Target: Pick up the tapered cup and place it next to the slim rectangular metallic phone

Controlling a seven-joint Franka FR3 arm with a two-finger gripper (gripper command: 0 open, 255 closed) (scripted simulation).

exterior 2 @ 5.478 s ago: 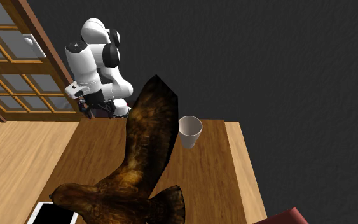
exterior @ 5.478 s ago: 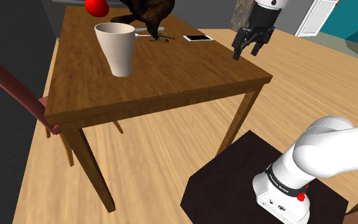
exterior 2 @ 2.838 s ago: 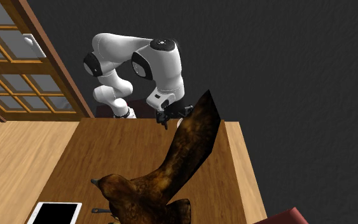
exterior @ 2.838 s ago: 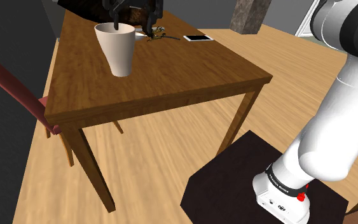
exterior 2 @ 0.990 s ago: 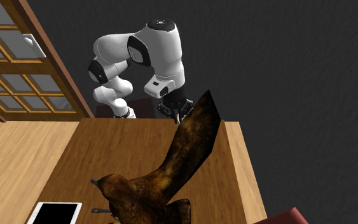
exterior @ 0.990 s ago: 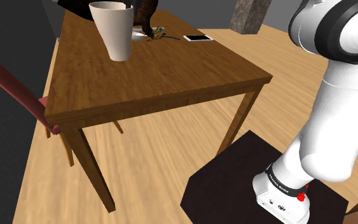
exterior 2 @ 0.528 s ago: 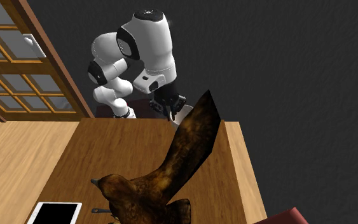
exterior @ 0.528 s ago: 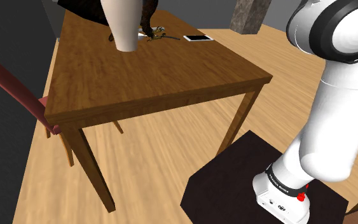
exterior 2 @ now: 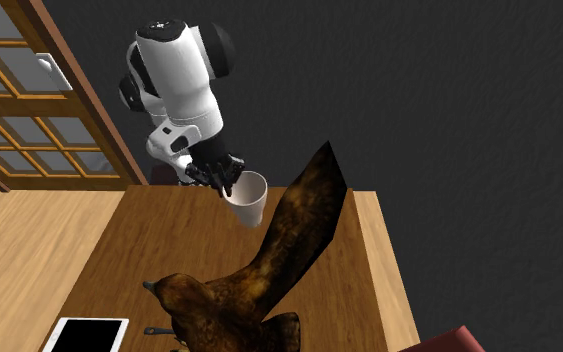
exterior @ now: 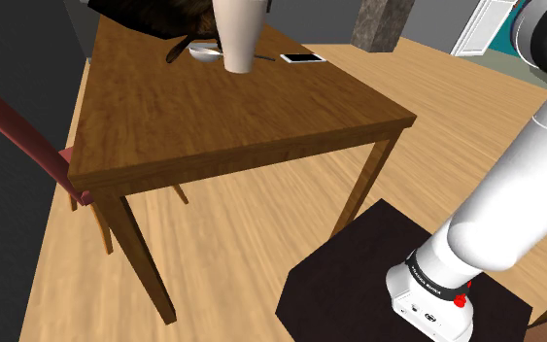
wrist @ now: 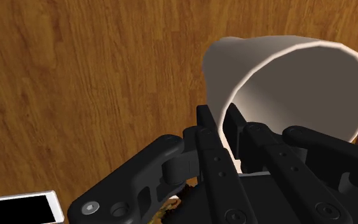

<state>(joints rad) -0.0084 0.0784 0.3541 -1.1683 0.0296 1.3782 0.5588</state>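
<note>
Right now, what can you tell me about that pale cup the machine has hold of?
The cup is plain off-white, smooth, handleless, wide at the open mouth and narrowing to its base, and looks empty inside. The black fingers pinch its rim wall, one inside and one outside. It hangs mouth up, slightly tilted, apparently clear of the wooden table, near a brown bird figure.

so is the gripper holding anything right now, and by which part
The off-white tapered cup. The gripper pinches its wall at the rim, one finger inside the mouth, one outside.
</note>
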